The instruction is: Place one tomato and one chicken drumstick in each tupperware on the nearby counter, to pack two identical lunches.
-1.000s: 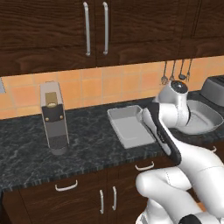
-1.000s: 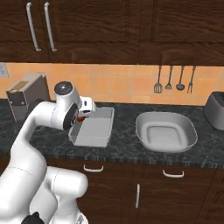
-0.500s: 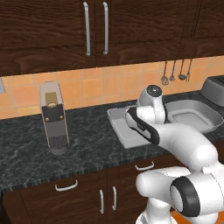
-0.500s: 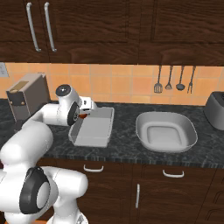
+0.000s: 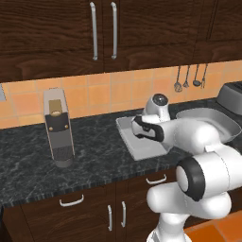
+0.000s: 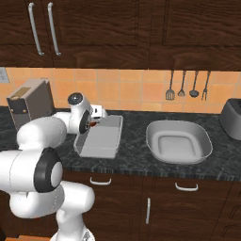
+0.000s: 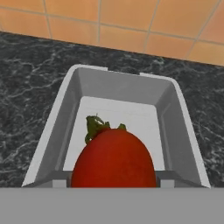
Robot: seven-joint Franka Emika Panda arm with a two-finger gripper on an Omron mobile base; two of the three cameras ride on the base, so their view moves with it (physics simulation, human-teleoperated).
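Smooth matt tomato [image 7: 114, 159], marbled stone counter [image 7: 30, 83]

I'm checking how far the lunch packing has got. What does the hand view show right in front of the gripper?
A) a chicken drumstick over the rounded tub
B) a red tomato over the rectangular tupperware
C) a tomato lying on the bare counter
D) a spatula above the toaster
B: in the hand view a red tomato with a green stem fills the foreground, with the straight-walled rectangular tupperware open just beyond it on the dark counter.
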